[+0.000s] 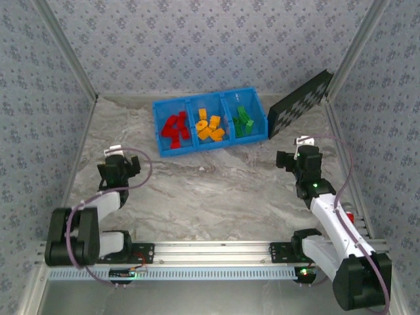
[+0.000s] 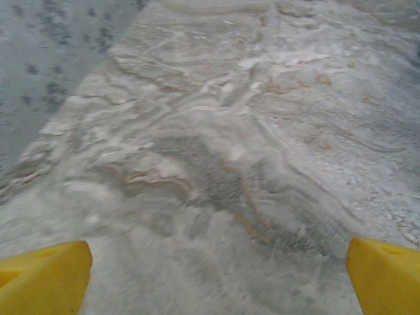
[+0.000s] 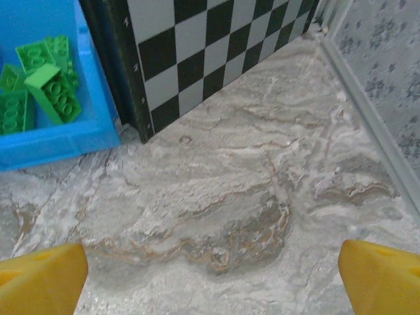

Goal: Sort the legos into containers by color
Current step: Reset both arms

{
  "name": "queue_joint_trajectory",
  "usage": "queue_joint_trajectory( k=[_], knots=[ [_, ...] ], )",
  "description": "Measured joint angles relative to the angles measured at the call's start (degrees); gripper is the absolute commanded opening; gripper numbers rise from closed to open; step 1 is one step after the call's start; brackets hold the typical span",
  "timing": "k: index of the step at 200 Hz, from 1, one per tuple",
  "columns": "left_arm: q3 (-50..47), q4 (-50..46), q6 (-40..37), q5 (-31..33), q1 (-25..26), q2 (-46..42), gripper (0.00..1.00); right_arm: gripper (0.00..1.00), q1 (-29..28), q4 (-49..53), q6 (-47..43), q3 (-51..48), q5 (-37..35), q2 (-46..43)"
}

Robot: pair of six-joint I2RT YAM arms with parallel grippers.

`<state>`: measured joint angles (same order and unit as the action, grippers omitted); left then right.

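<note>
Veined grey marble-look tabletop (image 1: 216, 190); glossy blue three-bay tray (image 1: 216, 146) holds studded plastic bricks (image 1: 210, 126) by colour; left tool (image 2: 216, 279) and right tool (image 3: 210, 279) spread wide, empty.

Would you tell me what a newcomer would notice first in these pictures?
The bright blue tray at the far middle stands out, with red bricks in its left compartment, orange-yellow bricks in the middle and green bricks on the right. A black-and-white checker panel stands by its right end. The left gripper and the right gripper hang open over the marble table.
</note>
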<state>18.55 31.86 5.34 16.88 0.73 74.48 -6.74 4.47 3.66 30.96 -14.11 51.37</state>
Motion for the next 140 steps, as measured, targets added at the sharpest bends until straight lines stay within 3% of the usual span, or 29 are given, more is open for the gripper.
queue_joint_trajectory(
  k=[27,61,105,140],
  knots=[
    [-0.2,14.2,-2.1,-5.1,0.0,11.7,0.99,1.0,1.9,-5.0,-0.2,-2.1,2.1,0.9],
    [1.6,14.3,-3.8,-10.4,0.0,13.8,0.99,1.0,4.2,-15.5,-1.7,-4.7,4.7,8.0],
    [4.5,14.6,-3.8,-13.4,-2.1,13.8,0.99,1.0,6.4,-29.6,-3.5,-5.2,8.1,24.7],
    [4.5,14.3,-3.8,-14.1,-2.1,13.8,0.99,1.0,6.4,-32.8,-5.7,-3.3,9.9,33.5]
  ],
)
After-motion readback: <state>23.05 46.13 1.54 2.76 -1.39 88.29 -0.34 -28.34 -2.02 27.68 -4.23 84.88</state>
